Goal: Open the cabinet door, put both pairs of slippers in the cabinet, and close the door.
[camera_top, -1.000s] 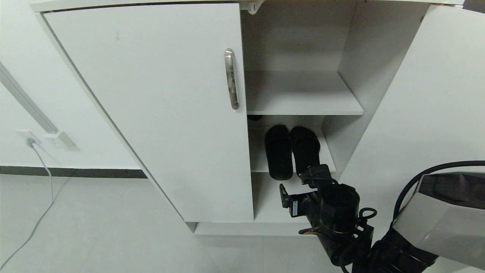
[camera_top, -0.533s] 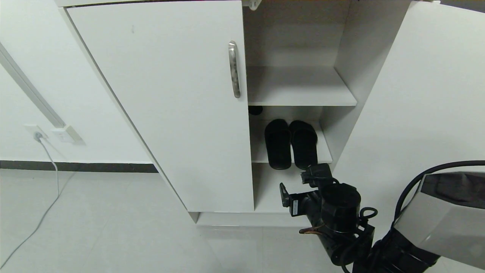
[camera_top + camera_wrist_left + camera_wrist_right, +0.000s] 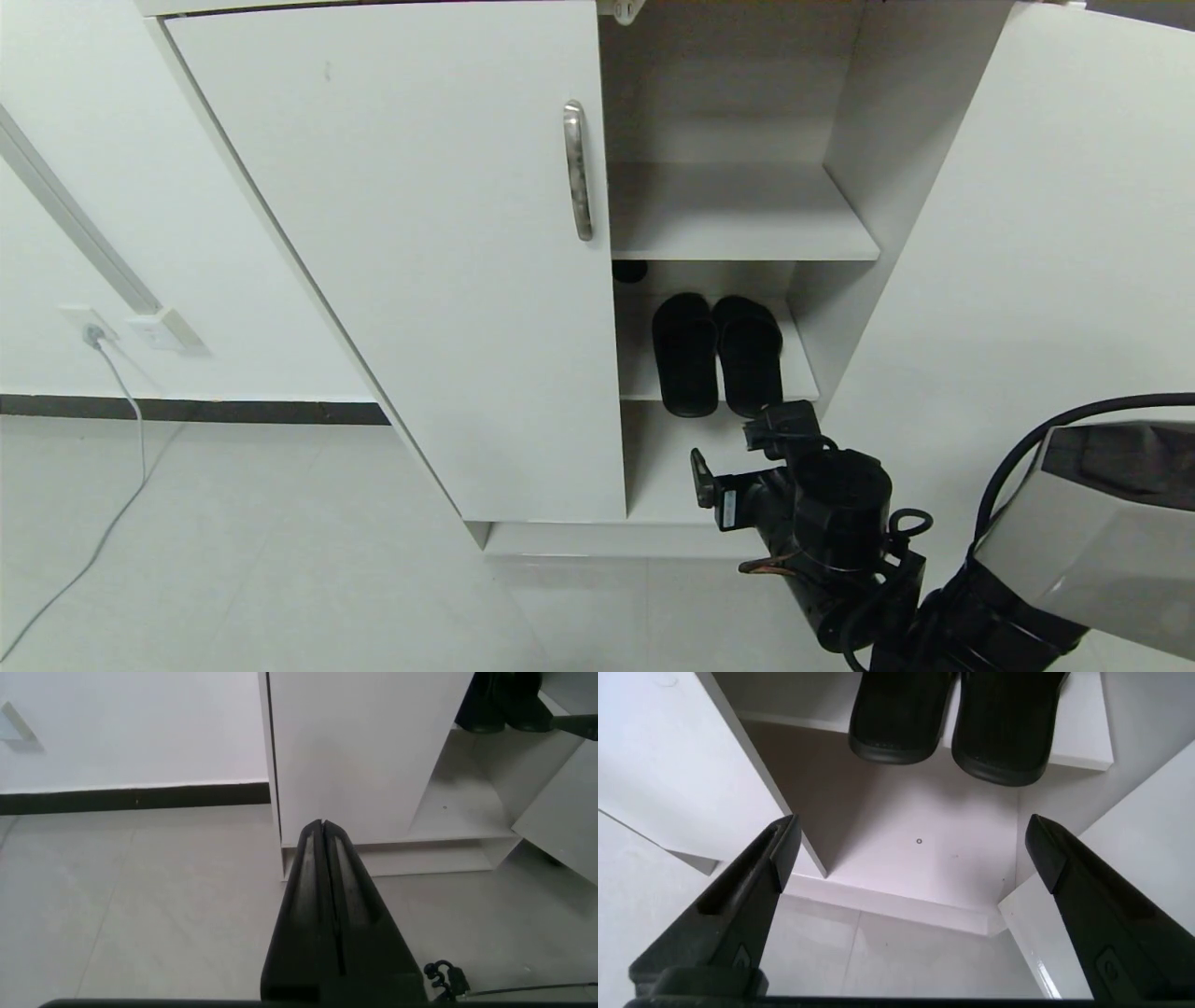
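A pair of black slippers lies side by side on the cabinet's middle shelf, heels toward me. A small dark thing shows at the back of that shelf, behind the left door's edge. The cabinet's right door stands wide open. Its left door, with a metal handle, is closed. My right gripper hangs open just in front of and below the slippers, its jaws wide apart and empty. Out over the floor, my left gripper is shut and holds nothing.
The upper shelf and the bottom compartment are bare. A wall socket with a grey cable sits to the left, above a dark skirting strip. Grey floor tiles stretch out in front of the cabinet.
The head view shifted early on, so the cabinet sits a little higher and further right in the picture. The right gripper now shows just clear of the slippers' heels.
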Available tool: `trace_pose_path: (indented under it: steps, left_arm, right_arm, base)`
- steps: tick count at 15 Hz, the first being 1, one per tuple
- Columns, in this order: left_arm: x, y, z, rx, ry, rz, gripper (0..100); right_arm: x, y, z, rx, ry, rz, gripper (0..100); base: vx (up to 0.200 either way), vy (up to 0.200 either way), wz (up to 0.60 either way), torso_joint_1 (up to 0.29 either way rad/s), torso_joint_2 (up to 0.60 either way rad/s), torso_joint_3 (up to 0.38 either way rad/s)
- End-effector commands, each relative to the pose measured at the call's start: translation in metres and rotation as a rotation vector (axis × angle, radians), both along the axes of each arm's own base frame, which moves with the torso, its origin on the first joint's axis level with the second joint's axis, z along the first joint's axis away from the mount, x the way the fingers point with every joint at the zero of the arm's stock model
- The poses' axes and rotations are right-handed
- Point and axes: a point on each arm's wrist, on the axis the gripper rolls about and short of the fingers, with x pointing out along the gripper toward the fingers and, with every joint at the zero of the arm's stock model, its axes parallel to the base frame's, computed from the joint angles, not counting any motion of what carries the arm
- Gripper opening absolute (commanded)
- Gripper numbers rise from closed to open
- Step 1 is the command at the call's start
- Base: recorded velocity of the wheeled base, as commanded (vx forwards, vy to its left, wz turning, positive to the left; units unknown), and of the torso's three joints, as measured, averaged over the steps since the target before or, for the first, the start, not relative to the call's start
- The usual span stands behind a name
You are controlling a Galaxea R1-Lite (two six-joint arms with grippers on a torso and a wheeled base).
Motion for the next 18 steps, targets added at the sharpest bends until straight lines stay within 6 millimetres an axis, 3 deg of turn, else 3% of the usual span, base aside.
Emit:
trace_pose_path:
  steps: [1, 18]
  left_arm:
    - [0.0001, 0.0000, -0.0001, 0.001, 0.002, 0.000, 0]
    - [0.0001, 0.0000, -0.0001, 0.001, 0.002, 0.000, 0]
  right_arm:
    - [-0.0001, 0.0000, 0.0003, 0.001, -0.001, 0.000, 100]
    - [0.0004, -0.0003, -0.0016, -0.004, 0.003, -0.003, 100]
  base:
    - [0.000, 0.000, 0.00, 0.000, 0.00, 0.000]
    - [0.000, 0.000, 0.00, 0.001, 0.00, 0.129]
